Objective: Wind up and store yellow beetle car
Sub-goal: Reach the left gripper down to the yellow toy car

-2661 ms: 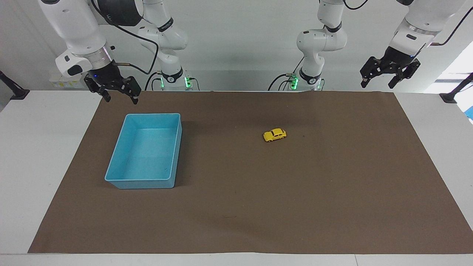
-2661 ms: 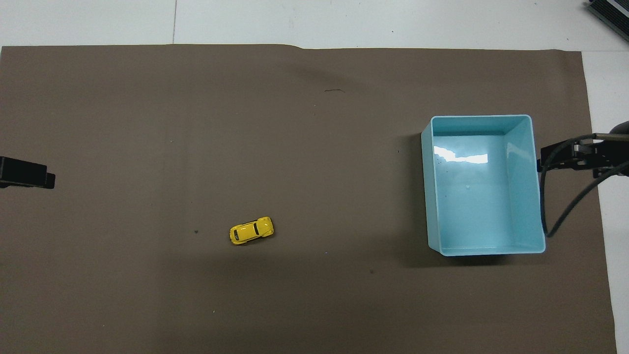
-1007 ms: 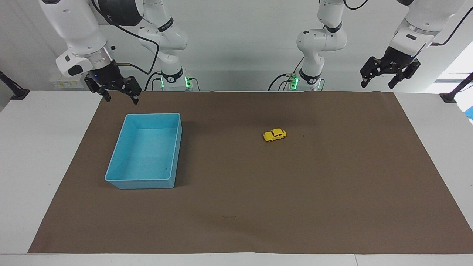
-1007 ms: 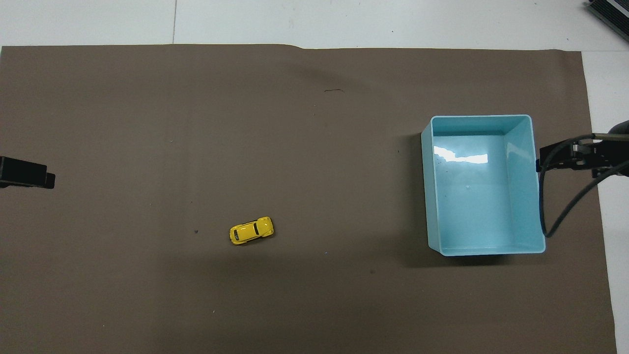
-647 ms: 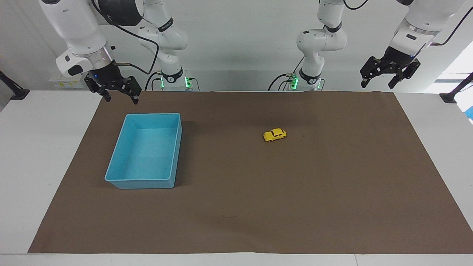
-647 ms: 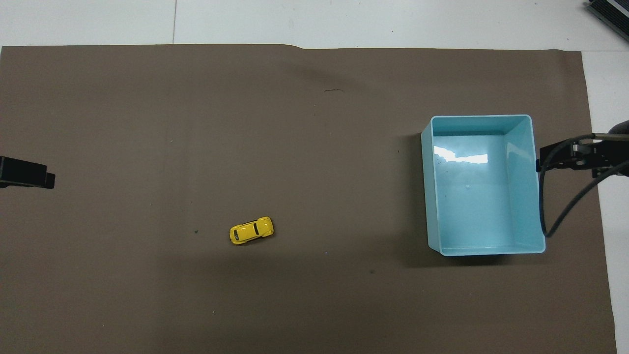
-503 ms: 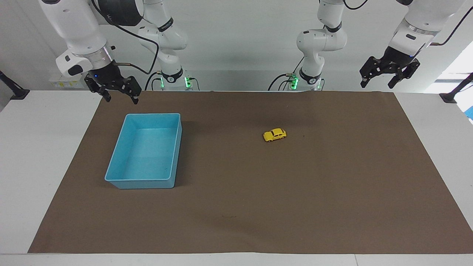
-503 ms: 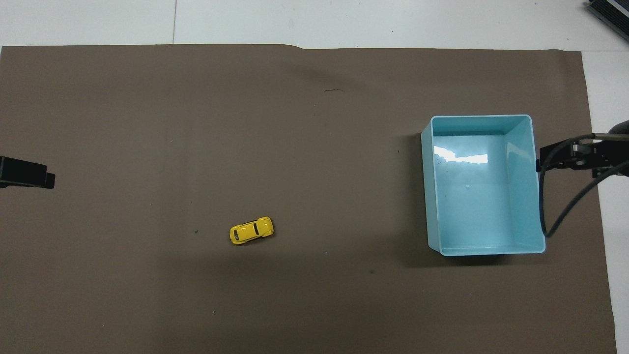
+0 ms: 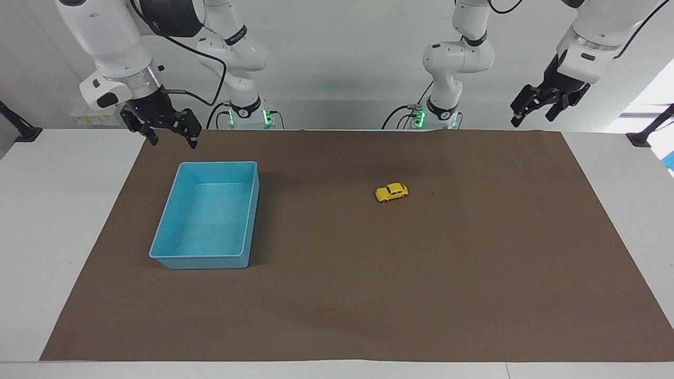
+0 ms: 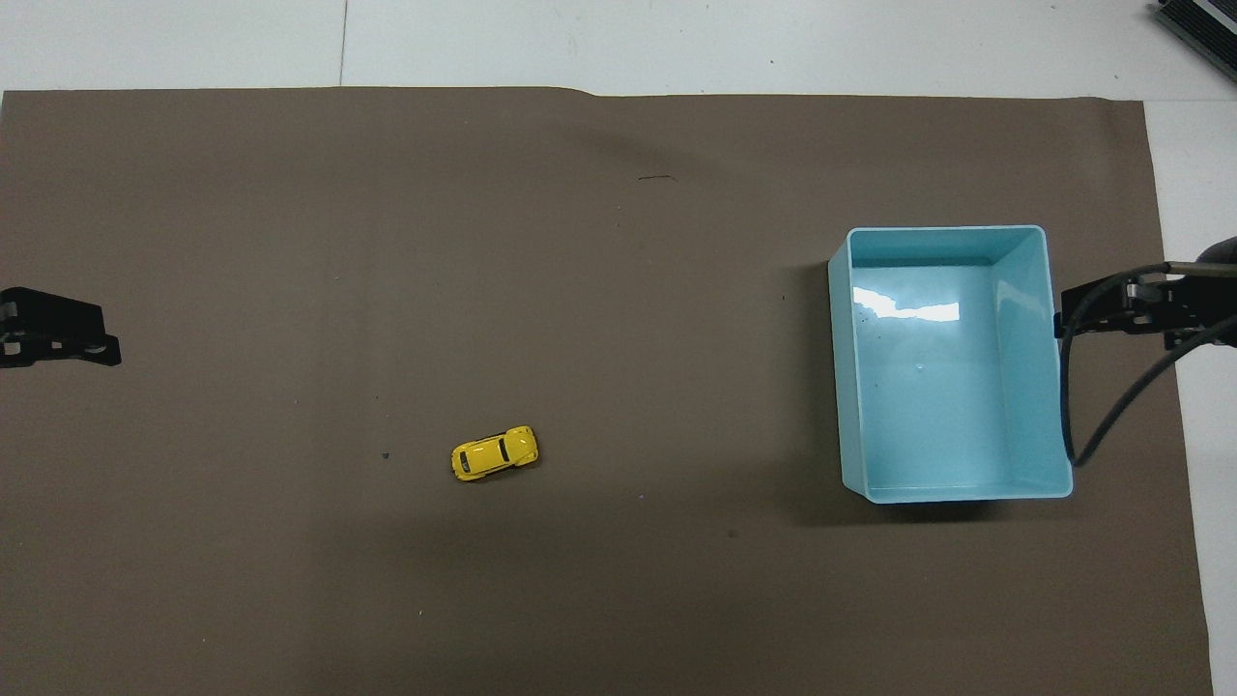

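A: Where is the left arm?
B: It comes down from the robots' end, white, wrist bent. Its black left gripper (image 9: pixel 534 111) hangs in the air over the mat's edge at its own end of the table, fingers apart and empty, pointing down and slightly inward. From overhead only its tip (image 10: pixel 60 338) shows at the frame's side.

A: And the right arm?
B: It also drops from above, a cable looping along its forearm. The right gripper (image 9: pixel 171 138) hangs high over the middle of the mat's edge at the right arm's end, fingers spread and empty, pointing down. From overhead only part of it (image 10: pixel 1140 309) and its cable show.
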{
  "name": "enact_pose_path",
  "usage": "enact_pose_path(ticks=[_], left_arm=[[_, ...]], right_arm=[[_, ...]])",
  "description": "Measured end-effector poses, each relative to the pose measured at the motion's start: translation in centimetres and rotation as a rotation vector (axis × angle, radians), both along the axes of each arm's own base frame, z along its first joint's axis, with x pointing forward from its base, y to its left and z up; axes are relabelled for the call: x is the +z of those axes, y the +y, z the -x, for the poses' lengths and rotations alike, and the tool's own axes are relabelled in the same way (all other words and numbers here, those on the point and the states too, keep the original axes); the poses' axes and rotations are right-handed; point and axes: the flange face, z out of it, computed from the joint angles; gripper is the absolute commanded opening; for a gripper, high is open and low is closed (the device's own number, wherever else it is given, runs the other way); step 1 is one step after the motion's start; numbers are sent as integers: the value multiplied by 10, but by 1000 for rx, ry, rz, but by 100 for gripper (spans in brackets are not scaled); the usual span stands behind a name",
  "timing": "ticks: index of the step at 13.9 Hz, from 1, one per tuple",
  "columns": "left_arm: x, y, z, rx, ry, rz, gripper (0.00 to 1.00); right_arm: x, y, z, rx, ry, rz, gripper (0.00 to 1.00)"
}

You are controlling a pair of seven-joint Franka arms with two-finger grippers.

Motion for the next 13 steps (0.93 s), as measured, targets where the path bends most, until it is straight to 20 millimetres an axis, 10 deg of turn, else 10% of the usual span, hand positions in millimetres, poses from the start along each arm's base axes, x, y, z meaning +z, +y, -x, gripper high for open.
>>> enact_pose_path(ticks=[5, 13], left_arm=[[-16, -17, 15, 415, 73, -3, 100], [-95, -69, 31, 1075, 226, -70, 100]], right_arm=[[0, 0, 0, 0, 0, 0, 100], [0, 0, 0, 0, 0, 0, 100]])
